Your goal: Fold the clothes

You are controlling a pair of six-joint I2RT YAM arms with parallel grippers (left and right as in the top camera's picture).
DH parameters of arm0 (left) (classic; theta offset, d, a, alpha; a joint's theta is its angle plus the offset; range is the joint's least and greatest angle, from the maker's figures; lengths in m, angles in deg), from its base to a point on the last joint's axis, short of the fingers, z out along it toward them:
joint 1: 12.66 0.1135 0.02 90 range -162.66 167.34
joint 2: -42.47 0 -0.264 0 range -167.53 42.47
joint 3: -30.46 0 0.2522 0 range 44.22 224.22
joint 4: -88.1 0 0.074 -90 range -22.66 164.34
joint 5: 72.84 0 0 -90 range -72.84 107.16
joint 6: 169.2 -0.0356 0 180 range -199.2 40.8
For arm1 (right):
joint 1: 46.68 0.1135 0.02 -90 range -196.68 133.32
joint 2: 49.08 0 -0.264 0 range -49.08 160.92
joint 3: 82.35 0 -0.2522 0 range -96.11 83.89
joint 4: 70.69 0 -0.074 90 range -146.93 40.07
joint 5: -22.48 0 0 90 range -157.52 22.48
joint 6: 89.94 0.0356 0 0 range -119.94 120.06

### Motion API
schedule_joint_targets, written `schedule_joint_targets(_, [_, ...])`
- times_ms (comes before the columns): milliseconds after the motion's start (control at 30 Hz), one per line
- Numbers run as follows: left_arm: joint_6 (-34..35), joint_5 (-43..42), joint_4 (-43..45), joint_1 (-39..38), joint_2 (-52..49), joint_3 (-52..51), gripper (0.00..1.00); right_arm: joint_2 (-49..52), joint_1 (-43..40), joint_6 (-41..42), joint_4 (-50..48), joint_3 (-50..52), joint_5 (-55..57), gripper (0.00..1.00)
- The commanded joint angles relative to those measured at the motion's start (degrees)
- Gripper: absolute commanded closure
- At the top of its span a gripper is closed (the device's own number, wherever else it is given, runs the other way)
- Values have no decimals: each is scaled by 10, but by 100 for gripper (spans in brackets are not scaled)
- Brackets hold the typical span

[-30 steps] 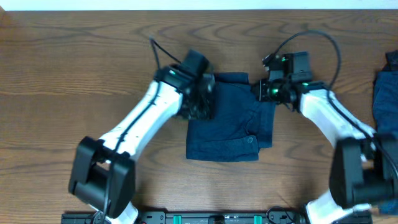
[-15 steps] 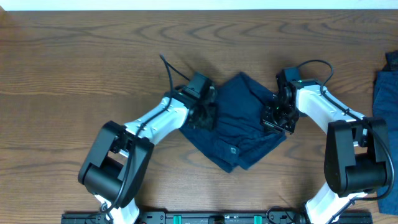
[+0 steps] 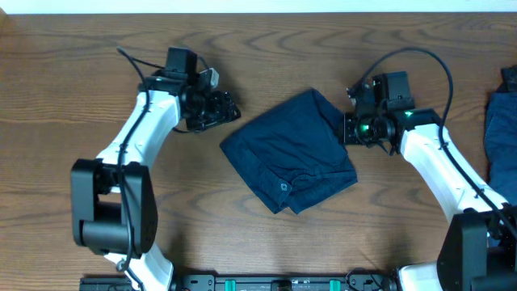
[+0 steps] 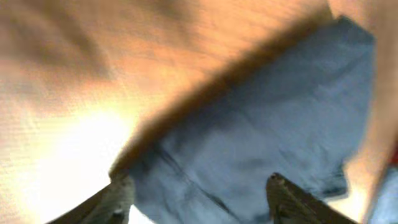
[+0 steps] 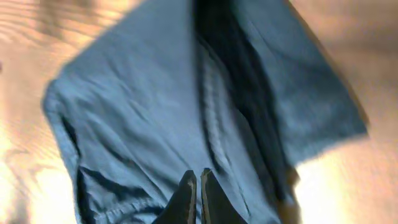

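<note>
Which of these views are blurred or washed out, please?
Overhead: sharp, evenly lit. Left wrist: heavily blurred, with glare on the table beside the clothes. Right wrist: milder blur, bright patches on the table at the lower corners.

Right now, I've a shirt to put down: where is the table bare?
Bare: left of the left arm; behind the shorts; the front strip before them. Crowded: beside the shorts, where left gripper and right gripper sit, and the right edge by the blue heap.

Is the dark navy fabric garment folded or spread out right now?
Folded: the dark navy fabric garment lies as a compact layered bundle, edges doubled over near its small pale button.
</note>
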Motion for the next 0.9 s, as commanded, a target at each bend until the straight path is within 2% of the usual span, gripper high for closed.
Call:
schedule_joint_targets(0, [2, -57, -45, 0, 27, 8, 23, 17, 22, -38, -32, 0, -29, 95])
schedule_joint_targets(100, [1, -56, -121, -1, 26, 3, 20, 62, 40, -31, -69, 0, 5, 93])
schedule_joint_targets(200, [1, -53, -157, -1, 26, -13, 20, 107, 43, 16, -73, 0, 57, 94])
schedule_joint_targets(400, [10, -54, -139, -1, 26, -103, 19, 186, 41, 55, -61, 0, 55, 99])
schedule_joint_targets(600, [82, -90, 13, -20, 26, -222, 12, 203, 41, 76, -45, 0, 61, 99])
schedule_joint_targets(700, [148, -90, 121, -52, 26, -275, 5, 203, 41, 76, -45, 0, 61, 99])
schedule_joint_targets(867, [261, -88, 273, -119, 26, -328, 1, 203, 41, 76, -45, 0, 61, 98])
